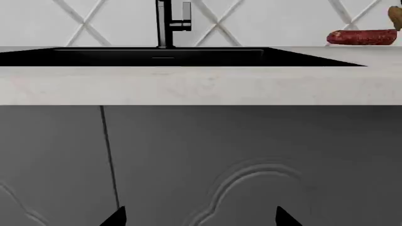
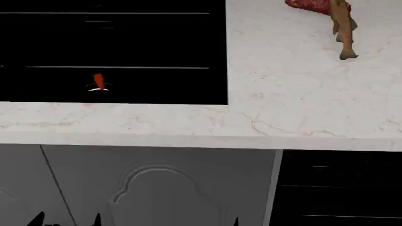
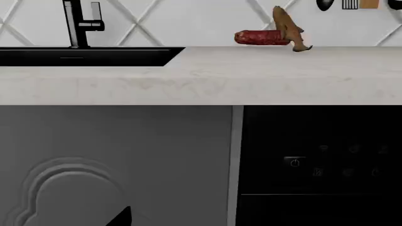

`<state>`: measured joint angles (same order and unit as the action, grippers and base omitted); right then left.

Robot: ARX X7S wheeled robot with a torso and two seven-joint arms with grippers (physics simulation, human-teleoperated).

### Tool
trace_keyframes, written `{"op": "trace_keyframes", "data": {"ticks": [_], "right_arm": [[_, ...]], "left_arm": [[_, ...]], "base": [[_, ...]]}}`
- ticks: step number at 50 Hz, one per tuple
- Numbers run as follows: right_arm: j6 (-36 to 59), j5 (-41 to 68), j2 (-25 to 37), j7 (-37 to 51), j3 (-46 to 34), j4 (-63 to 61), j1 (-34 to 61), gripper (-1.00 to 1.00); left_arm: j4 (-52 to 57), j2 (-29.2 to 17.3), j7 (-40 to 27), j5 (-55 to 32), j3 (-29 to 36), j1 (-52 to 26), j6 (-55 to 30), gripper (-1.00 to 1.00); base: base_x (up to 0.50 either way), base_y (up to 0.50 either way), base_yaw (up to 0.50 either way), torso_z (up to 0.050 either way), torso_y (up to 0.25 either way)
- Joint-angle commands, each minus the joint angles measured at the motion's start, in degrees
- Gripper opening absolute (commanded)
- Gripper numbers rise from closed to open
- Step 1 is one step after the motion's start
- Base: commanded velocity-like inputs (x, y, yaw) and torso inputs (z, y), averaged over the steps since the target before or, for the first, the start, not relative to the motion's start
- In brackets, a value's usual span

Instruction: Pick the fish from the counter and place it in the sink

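The tan-brown fish (image 2: 343, 29) lies on the white marble counter (image 2: 283, 94) at the far right, its head end against a red sausage (image 2: 311, 4). The right wrist view shows the fish (image 3: 287, 29) beyond the counter edge, and its tip (image 1: 396, 16) peeks into the left wrist view. The black sink (image 2: 157, 42) is set into the counter to the left. Both grippers hang low before the cabinet fronts, far from the fish. My left gripper (image 1: 201, 217) is open and empty. My right gripper (image 3: 201, 219) shows one fingertip (image 3: 119, 217) set wide, with nothing held.
A small orange carrot (image 2: 99, 82) lies in the sink. A black faucet (image 1: 166, 23) stands behind the basin. Grey cabinet doors (image 2: 157, 188) sit below the counter, with a black appliance front (image 2: 339, 188) to the right. Utensils (image 3: 349, 4) hang on the tiled wall.
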<state>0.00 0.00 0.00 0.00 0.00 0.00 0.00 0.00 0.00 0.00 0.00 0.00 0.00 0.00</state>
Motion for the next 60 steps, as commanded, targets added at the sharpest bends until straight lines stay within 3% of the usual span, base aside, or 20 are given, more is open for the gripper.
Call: {"op": "trace_keyframes", "data": {"ticks": [1,33,40,41,51,55,60], "right_arm": [[-0.22,1.85,1.84,2.23,-2.24,0.28,0.13,1.00],[-0.49,4.18,4.76,5.61,-5.93,-1.97,-0.44,1.00],[-0.49,4.18,4.76,5.61,-5.93,-1.97,-0.44,1.00],[-0.29,2.45,2.98,3.53,-3.89,-2.22,-0.73,1.00],[0.71,2.33,4.15,4.69,-5.38,-3.12,-1.23,1.00],[2.52,2.83,4.70,5.39,-5.13,-7.38,-2.00,1.00],[10.73,4.11,6.02,6.37,-4.16,-17.70,-2.28,1.00]], "left_arm": [[0.01,-1.48,-1.76,-1.48,1.76,-0.02,0.02,1.00],[1.65,-5.12,-4.14,-4.13,5.29,0.56,0.76,1.00],[1.65,-5.12,-4.14,-4.13,5.29,0.56,0.76,1.00],[1.80,-2.74,-1.49,-1.03,2.62,0.77,0.40,1.00],[3.14,-3.59,-3.18,-2.09,3.44,0.84,-1.26,1.00],[6.95,-3.84,-3.82,-2.72,3.71,0.99,-5.23,1.00],[13.72,-4.42,-3.83,-4.54,4.01,-0.75,-16.40,1.00]], "base": [[0.00,0.00,0.00,0.000,0.000],[0.00,0.00,0.00,0.000,0.000],[0.00,0.00,0.00,0.000,0.000],[0.00,0.00,0.00,0.000,0.000],[0.00,0.00,0.00,0.000,0.000],[0.00,0.00,0.00,0.000,0.000],[0.00,0.00,0.00,0.000,0.000]]}}
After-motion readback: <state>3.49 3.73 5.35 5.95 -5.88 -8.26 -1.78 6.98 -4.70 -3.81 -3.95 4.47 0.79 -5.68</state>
